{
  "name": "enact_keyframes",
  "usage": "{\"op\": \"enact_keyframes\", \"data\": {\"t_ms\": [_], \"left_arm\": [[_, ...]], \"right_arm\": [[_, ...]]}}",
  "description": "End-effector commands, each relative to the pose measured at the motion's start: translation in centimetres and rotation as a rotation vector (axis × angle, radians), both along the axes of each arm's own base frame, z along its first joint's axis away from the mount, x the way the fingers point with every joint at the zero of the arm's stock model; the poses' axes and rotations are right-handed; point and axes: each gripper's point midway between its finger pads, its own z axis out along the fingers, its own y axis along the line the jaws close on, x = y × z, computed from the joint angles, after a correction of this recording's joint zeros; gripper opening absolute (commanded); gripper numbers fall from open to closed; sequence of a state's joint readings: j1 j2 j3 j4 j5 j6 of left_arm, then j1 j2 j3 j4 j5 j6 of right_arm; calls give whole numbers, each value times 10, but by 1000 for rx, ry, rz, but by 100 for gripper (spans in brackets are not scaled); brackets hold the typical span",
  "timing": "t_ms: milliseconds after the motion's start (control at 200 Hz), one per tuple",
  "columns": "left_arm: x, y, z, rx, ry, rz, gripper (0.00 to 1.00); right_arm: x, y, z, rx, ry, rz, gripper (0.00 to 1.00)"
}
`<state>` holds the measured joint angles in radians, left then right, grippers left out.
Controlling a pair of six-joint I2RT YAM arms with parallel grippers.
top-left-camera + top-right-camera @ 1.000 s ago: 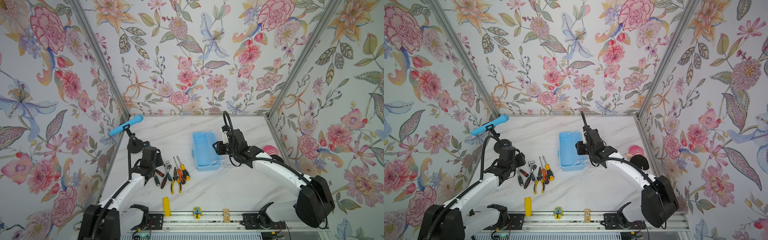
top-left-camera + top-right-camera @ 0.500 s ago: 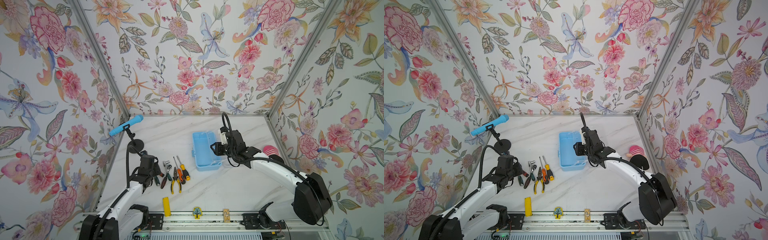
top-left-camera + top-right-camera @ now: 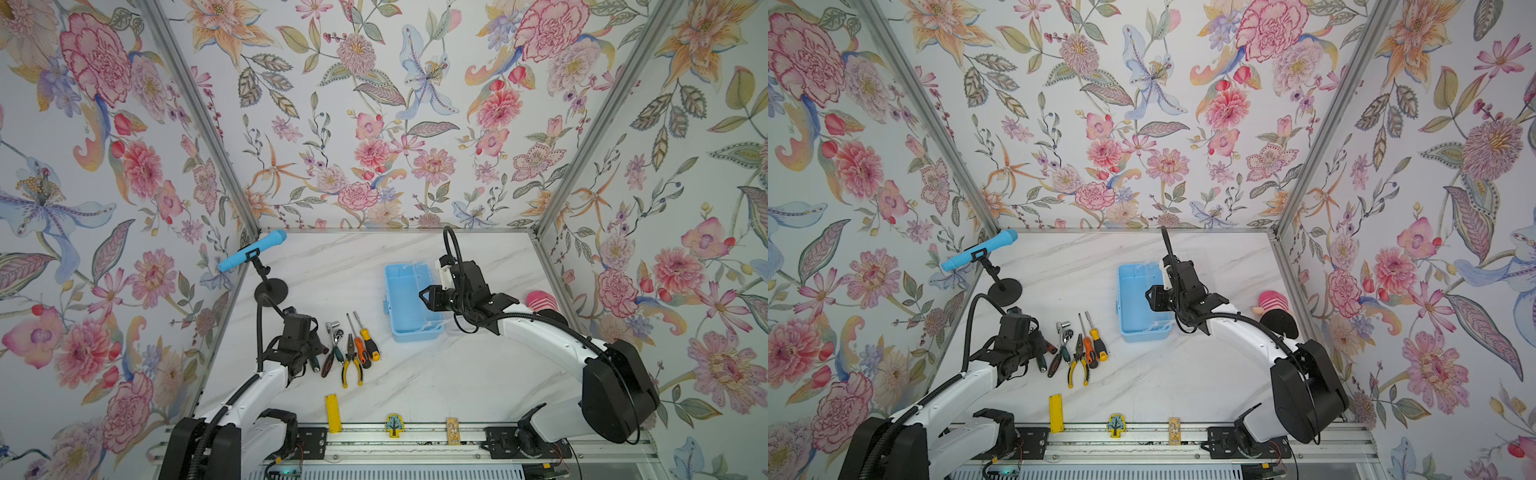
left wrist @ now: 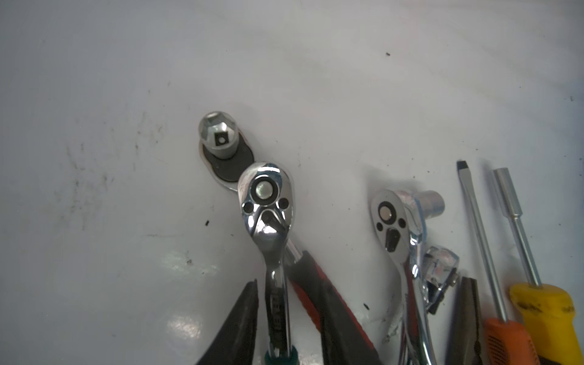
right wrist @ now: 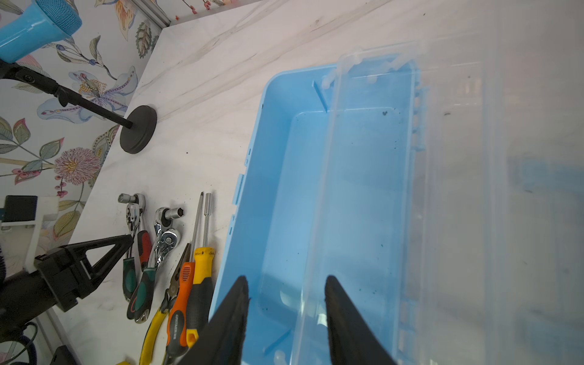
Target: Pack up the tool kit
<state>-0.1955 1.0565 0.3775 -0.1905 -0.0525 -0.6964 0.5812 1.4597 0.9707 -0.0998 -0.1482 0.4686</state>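
The light-blue tool kit box [image 3: 405, 299] [image 3: 1136, 299] lies open mid-table with nothing inside [image 5: 284, 177]. Its clear lid [image 5: 458, 189] stands raised. My right gripper [image 3: 426, 297] [image 5: 286, 281] is open over the box, and the lid's free edge runs between its fingers. Left of the box lie ratchet wrenches [image 3: 334, 332], yellow-handled pliers [image 3: 351, 368], an orange screwdriver [image 3: 359, 351] and a yellow screwdriver [image 3: 370, 343]. My left gripper [image 3: 318, 353] [image 4: 288, 281] straddles the shaft of a green-handled ratchet wrench [image 4: 267, 196]. That wrench lies across a red-handled one, and a gap shows beside one finger.
A blue microphone [image 3: 251, 251] on a black stand [image 3: 272, 291] stands at the back left. A flat yellow bar [image 3: 332, 407], a small tree-shaped piece [image 3: 392, 424] and a small card [image 3: 452, 428] lie along the front edge. A pink striped object [image 3: 540, 301] sits by the right wall.
My left gripper has come forward and down onto the leftmost wrenches and its jaws have narrowed. My right gripper has stayed over the box.
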Motion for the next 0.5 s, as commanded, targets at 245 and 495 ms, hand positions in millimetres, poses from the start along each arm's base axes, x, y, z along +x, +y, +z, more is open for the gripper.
{"op": "enact_keyframes", "data": {"t_ms": [245, 495], "left_arm": [[-5, 4, -9, -2, 17, 22, 34], [-10, 6, -10, 2, 14, 29, 34]], "right_arm": [[1, -5, -10, 31, 29, -10, 42], [2, -7, -13, 35, 34, -13, 42]]}}
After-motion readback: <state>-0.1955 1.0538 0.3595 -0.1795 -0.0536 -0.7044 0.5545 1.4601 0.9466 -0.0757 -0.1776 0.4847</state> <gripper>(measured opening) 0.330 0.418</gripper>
